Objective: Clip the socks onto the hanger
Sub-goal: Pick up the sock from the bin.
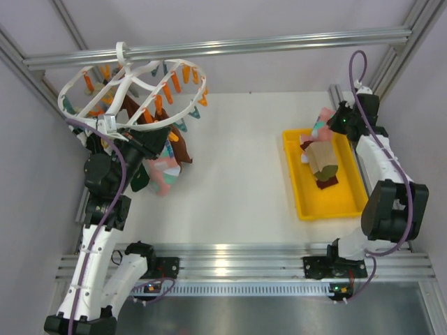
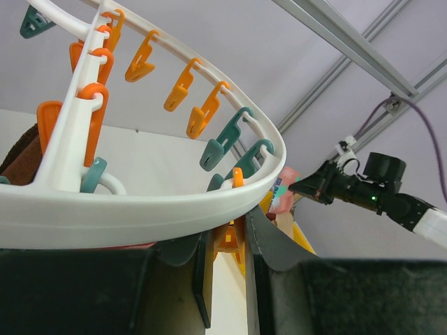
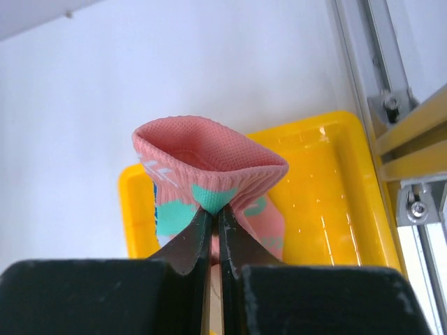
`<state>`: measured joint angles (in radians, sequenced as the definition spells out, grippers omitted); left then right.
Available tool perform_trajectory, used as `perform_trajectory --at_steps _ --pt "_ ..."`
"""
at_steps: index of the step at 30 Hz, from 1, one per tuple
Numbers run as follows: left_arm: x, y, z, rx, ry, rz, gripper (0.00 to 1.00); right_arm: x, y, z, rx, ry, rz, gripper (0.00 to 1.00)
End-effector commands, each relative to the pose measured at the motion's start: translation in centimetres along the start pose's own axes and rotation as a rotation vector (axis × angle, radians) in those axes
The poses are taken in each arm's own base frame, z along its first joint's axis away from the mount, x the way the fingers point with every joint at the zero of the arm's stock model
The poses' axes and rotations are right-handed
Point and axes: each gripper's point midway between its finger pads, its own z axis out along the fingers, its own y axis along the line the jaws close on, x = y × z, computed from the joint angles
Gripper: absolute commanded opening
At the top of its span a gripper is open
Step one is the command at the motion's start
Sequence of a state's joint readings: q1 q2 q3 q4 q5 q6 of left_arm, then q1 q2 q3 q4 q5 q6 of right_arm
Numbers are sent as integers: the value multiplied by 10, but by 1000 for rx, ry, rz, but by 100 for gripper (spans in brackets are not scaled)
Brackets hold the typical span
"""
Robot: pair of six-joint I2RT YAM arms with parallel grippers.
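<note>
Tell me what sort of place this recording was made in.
Probably a robotics lab test cell, not a home: a silver aluminium rail frames the space, a round white plastic clip hanger hooks over it, and a rectangular yellow plastic tray sits on the white table.

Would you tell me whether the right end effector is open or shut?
Shut: the right end effector pinches the pink sock by its cuff, above the yellow tray.

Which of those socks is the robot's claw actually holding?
The pink-and-mint sock, pinched by the right gripper over the yellow tray; the beige sock lies loose in it.
</note>
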<state>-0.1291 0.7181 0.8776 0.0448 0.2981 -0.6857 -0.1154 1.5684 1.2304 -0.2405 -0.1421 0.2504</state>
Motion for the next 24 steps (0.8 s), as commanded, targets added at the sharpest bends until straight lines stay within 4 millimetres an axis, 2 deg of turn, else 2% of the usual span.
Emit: perform_trajectory --at_steps 1,6,9,10,15,18,19,24 --pt "-22 8 5 -48 -90 17 0 -41 22 -34 -115 -150 -112 0" --pt "-23 6 4 -44 -92 15 0 -67 47 -71 -234 -261 -256 0" --pt "-23 4 4 -38 -92 7 0 -82 71 -101 -348 -345 -401 0" --pt "-23 3 4 -36 -90 5 0 -81 76 -102 -375 -348 -408 0" --pt "-24 1 2 -28 -95 6 0 -109 108 -146 -502 -493 -596 0" --pt "-24 0 3 -23 -91 2 0 -111 137 -174 -664 -525 -692 0" --pt "-24 -1 3 -17 -90 -2 0 -106 151 -185 -749 -522 -720 0" --pt "-23 -4 4 -3 -86 -9 0 -75 195 -209 -954 -488 -855 0"
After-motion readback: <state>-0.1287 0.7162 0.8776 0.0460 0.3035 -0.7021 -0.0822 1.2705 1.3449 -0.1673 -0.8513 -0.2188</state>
